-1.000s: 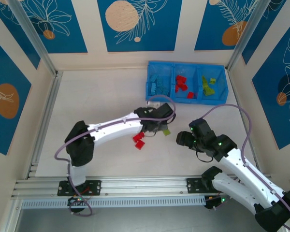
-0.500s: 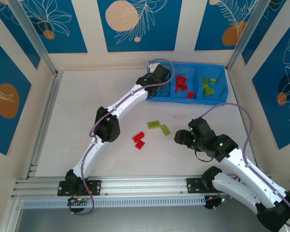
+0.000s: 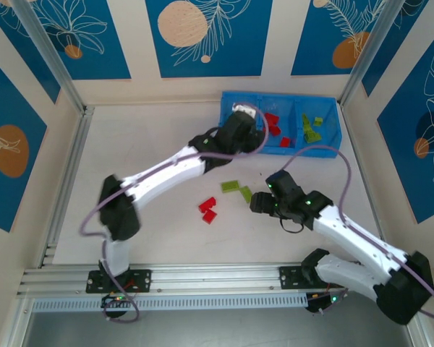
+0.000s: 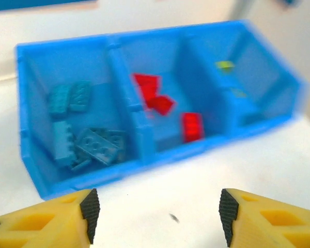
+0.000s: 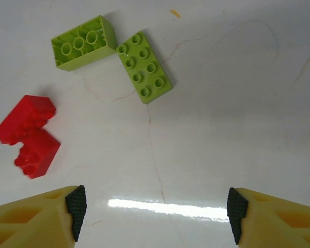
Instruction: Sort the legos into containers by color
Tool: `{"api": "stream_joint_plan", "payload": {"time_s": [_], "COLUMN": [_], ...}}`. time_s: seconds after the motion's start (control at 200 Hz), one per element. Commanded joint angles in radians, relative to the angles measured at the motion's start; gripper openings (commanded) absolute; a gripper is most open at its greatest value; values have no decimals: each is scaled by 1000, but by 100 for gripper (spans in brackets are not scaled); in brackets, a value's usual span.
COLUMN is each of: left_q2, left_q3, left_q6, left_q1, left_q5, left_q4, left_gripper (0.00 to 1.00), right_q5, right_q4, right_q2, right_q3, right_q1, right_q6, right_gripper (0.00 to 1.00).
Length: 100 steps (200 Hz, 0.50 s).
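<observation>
The blue tray (image 4: pixel 144 150) holds three containers side by side. Light blue legos (image 4: pixel 85 139) lie in the left one, red legos (image 4: pixel 160 101) in the middle one, green legos (image 4: pixel 225 65) in the right one. My left gripper (image 4: pixel 158 216) hangs open and empty over bare table just in front of the tray (image 3: pixel 282 95); in the top view the left gripper (image 3: pixel 244 124) covers the left container. Two green legos (image 5: pixel 144 67) and two red legos (image 5: pixel 28 134) lie loose on the table. My right gripper (image 5: pixel 155 214) is open and empty, just short of them.
The loose green legos (image 3: pixel 237 189) and red legos (image 3: pixel 208 210) lie mid-table, between the two arms. The right gripper (image 3: pixel 257 202) sits just right of the green pair. Walls with blue panels close in the table on three sides.
My left arm swung from mid-table up to the tray, opened its jaws, then drew back a little. My right gripper moved left toward the green legos.
</observation>
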Motion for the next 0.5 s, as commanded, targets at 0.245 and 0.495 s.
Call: {"api": "stream_joint_plan", "payload": {"time_s": [0.245,0.495], "left_q2": [-648,-875], "left_q3": [-546,-690], "left_q6": [315,580], "left_q1": [-78,-78], "left_q5": [156,297], "left_q4": [127,-147], "left_gripper": [72,83], "right_q5": [7,51], "right_q4": [178,162], "right_q2": [463,692], "right_q3": [164,274], "right_q1": [-24,-13], "right_q6": [-239,-278], "right_gripper": [73,61]}}
